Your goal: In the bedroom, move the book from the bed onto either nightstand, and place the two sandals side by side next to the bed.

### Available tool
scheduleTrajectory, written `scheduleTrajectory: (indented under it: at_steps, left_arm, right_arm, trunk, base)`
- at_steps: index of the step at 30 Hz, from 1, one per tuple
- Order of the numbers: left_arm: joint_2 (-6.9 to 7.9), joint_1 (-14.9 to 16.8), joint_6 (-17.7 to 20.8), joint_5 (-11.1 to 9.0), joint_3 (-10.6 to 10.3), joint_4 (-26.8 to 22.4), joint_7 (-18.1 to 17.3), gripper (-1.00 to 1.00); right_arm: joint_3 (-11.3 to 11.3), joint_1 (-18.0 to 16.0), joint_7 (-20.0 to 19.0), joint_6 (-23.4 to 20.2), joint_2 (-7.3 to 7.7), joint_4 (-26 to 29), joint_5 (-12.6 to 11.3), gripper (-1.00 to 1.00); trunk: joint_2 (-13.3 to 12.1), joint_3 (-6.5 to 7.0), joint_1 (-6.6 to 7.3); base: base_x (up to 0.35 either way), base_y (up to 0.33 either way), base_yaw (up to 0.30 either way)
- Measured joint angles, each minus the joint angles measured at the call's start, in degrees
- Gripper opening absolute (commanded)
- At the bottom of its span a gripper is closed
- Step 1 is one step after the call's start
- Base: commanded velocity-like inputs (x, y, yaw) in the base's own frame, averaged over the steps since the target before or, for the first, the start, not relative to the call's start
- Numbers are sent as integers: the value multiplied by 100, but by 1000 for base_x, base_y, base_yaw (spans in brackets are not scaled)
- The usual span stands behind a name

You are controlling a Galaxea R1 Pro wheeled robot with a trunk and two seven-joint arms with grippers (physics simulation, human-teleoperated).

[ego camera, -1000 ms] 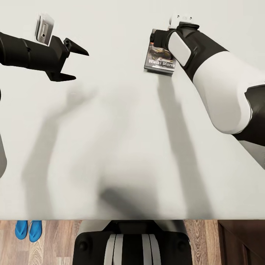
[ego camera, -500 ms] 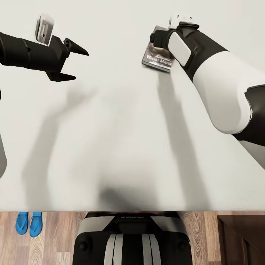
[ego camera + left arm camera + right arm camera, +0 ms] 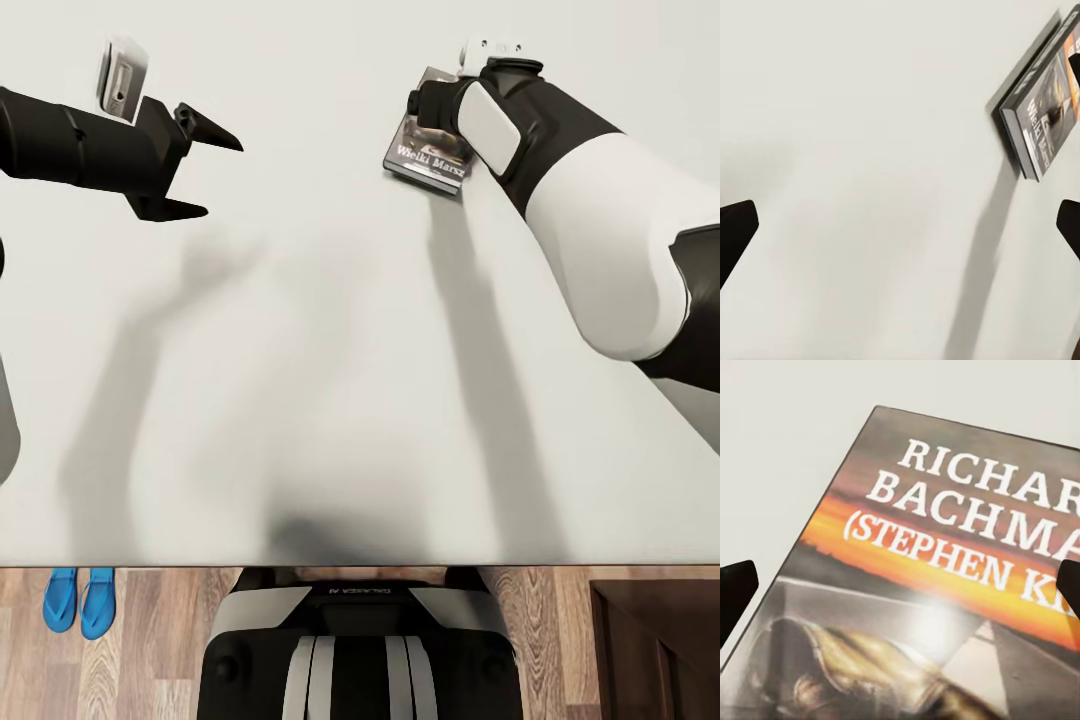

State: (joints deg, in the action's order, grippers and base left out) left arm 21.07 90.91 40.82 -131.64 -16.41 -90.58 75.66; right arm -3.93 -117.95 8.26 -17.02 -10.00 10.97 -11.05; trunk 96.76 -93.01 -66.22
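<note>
Change since earlier: book's near edge now sits higher and more skewed under the right hand than a second ago; the view has also crept back, showing more floor.
Book: thick dark book with white "RICHARD BACHMAN" lettering and an orange band [image 3: 428, 158], on the far part of the bed, tilted, one edge raised off the mattress as its shadow shows in the left wrist view [image 3: 1044, 105].
Bed: wide pale grey-white mattress [image 3: 330, 380], filling most of the head view.
Right hand: black hand on the white-and-black arm [image 3: 430, 105], over the book's far end; fingertips [image 3: 736, 600] stand wide in its own camera, one just off the cover's left edge, the other over the cover, so it looks released, though the contact itself is hidden.
Left hand: black two-fingered hand [image 3: 205, 172], released, grasping nothing, hovering over bare mattress well apart from the book.
Sandals: pair of bright blue flip-flops [image 3: 78, 602], side by side on the wood-plank floor beside the bed.
Nightstand: dark brown wooden corner [image 3: 655, 650], probably it, near the bed's edge.
Risk: thick book on a soft mattress may slide or flop flat if the fingers close on one edge only; a shallow pinch could drop it mid-carry.
</note>
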Motion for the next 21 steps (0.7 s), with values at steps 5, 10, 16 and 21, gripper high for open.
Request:
scheduleTrajectory:
  at_steps: [5, 10, 16, 21]
  left_arm:
    - [-2, 0, 0, -2, 0, -1, 0, 100]
    - [11, 0, -5, -9, 5, -1, 0, 100]
    - [23, 0, -8, -14, 8, -2, 0, 100]
    - [24, -3, -9, -15, 9, -2, -1, 100]
  right_arm:
    - [2, -7, 2, -50, 0, 9, 6, 100]
    - [5, -6, -1, -64, 0, 17, -1, 100]
    - [0, -3, -1, -72, 0, 25, 3, 100]
    - [2, -7, -1, -76, 0, 22, -4, 100]
  trunk:
    - [0, 0, -1]
    - [0, 0, -2]
    - [0, 0, -2]
    - [0, 0, -1]
  base:
    - [-45, -4, 0]
    - [-193, -36, 0]
    - [-188, -33, 0]
    - [-59, -10, 0]
